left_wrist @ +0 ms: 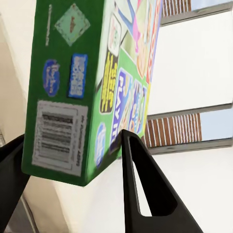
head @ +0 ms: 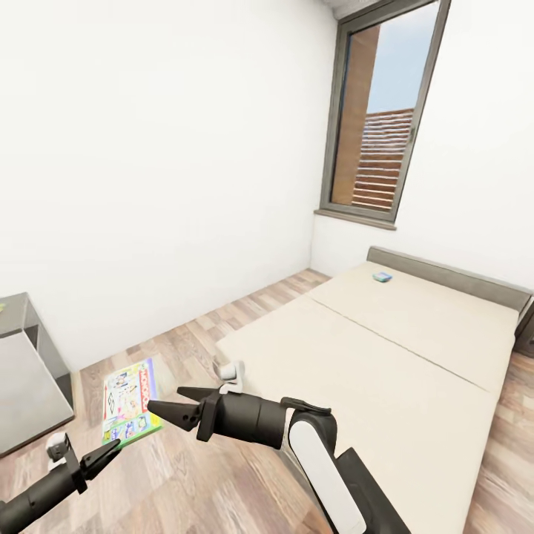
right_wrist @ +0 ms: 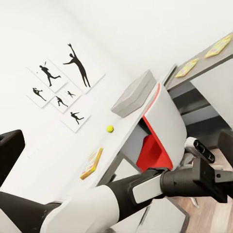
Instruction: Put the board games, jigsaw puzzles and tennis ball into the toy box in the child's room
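Our left gripper (left_wrist: 73, 160) is clamped on the white-and-green printed card board game box (left_wrist: 92, 82), one black finger (left_wrist: 141, 179) against its illustrated face and the other behind its green, barcoded back; we judge the flat box is pinched at its edge to carry it. Our right gripper (head: 172, 401) hangs with its tapered fingers apart, holding nothing. On the beige two-part mattress of the bed (head: 386, 356), near the grey headboard, lies the smaller blue board game (head: 382, 277). On the pale desk top (right_wrist: 145, 114) sit the shallow grey toy box (right_wrist: 133, 92), the tennis ball (right_wrist: 110, 128) and a bright jigsaw puzzle (right_wrist: 91, 162).
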`<state>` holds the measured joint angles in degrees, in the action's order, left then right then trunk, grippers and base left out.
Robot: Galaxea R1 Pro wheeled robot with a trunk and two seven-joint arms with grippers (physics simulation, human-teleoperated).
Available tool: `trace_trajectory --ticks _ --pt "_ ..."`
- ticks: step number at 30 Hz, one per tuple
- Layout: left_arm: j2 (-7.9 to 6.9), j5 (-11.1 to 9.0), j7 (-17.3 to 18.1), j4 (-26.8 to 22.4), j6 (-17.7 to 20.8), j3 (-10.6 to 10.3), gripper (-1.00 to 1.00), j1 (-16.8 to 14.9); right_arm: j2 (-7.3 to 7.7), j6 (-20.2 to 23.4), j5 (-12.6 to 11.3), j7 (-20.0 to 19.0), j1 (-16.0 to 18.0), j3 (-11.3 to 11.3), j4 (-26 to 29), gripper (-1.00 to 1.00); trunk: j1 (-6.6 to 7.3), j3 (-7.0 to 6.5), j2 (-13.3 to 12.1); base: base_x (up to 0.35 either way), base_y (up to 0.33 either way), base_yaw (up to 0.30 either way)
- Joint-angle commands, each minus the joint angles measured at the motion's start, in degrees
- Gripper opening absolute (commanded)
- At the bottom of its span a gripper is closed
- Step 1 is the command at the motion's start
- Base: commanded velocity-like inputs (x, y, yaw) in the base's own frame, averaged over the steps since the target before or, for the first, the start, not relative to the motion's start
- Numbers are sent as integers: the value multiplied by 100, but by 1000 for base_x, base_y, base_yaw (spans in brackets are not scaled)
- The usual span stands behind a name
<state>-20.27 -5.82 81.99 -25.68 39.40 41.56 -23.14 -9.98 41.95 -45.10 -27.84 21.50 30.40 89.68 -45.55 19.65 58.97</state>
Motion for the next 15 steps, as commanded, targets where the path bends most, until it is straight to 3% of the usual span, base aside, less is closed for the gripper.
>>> trace_trajectory --ticks 1,9,15 --pt "0 2 24 1 61 19 -100 -7 -2 32 -16 -2 3 -3 3 100 0 0 5 0 0 242" --pt "-1 2 28 -2 59 24 -100 -7 -2 32 -16 -2 3 -1 4 100 0 -49 5 17 0 239" --pt "-8 2 23 0 59 26 -100 -7 -2 -15 -16 -2 3 1 5 100 0 -87 5 235 0 238"
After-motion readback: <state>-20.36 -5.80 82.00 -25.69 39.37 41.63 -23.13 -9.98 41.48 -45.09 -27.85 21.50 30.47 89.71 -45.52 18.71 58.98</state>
